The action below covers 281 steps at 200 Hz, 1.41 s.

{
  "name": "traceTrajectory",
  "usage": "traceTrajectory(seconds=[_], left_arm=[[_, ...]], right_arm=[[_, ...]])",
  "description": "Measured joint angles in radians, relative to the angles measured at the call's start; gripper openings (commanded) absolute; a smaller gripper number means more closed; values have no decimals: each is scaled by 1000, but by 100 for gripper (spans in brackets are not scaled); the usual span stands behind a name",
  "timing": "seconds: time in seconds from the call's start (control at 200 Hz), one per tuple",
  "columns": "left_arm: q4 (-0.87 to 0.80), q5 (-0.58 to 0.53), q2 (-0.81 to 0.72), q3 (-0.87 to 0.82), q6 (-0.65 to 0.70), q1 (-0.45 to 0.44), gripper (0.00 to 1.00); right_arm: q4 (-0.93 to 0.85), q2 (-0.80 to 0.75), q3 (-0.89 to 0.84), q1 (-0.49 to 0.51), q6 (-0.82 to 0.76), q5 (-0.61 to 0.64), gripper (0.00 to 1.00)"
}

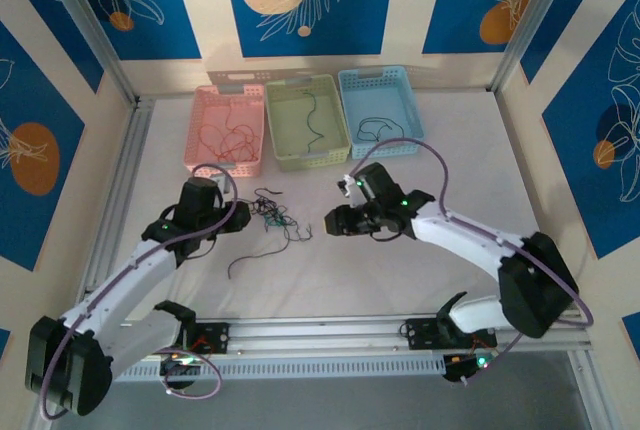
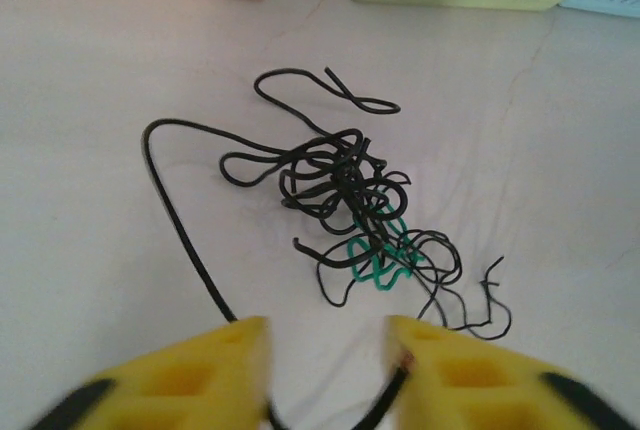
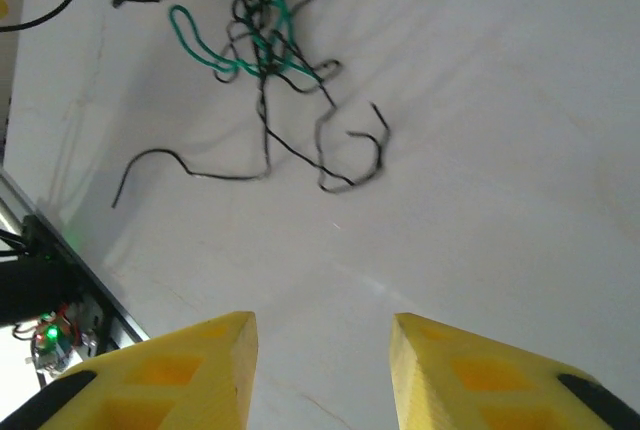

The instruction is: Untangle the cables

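Note:
The cables [image 1: 274, 213] lie as a knotted clump of thin black strands with one green strand on the white table between my two grippers. From the left wrist the clump [image 2: 340, 185] sits ahead, the green strand [image 2: 378, 260] at its near side. A thicker black cable [image 2: 185, 230] runs from the clump, passes under my left finger and curls up to the right finger's inner face. My left gripper [image 2: 328, 335] [image 1: 243, 216] is open. My right gripper [image 3: 322, 330] [image 1: 331, 222] is open over bare table, the clump [image 3: 255, 10] well ahead of it.
Three baskets stand at the back: a pink one [image 1: 228, 91] with red strands, a green one [image 1: 300, 82] with a dark strand, and a blue one [image 1: 375, 74] with a black strand. A loose black strand [image 1: 255, 258] lies nearer the front rail [image 1: 320, 330].

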Motion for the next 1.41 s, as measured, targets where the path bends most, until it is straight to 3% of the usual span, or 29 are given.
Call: traceTrajectory(seconds=[0.18,0.39,0.715,1.075,1.406], left_arm=[[-63,-25,-111,3,-5,9,69],[-188,-20,-244,55,-5,10,70],[-260,71,-295,82,-16,10,70],[-267,87,-285,82,-16,10,69],[-267,91,-270,81,-15,10,70]], right_arm=[[32,213,178,79,4,-8,40],[23,450,418,117,13,-2,41],[-26,716,703,51,36,46,42],[-37,810,793,46,-53,61,45],[-24,853,805,46,-93,56,35]])
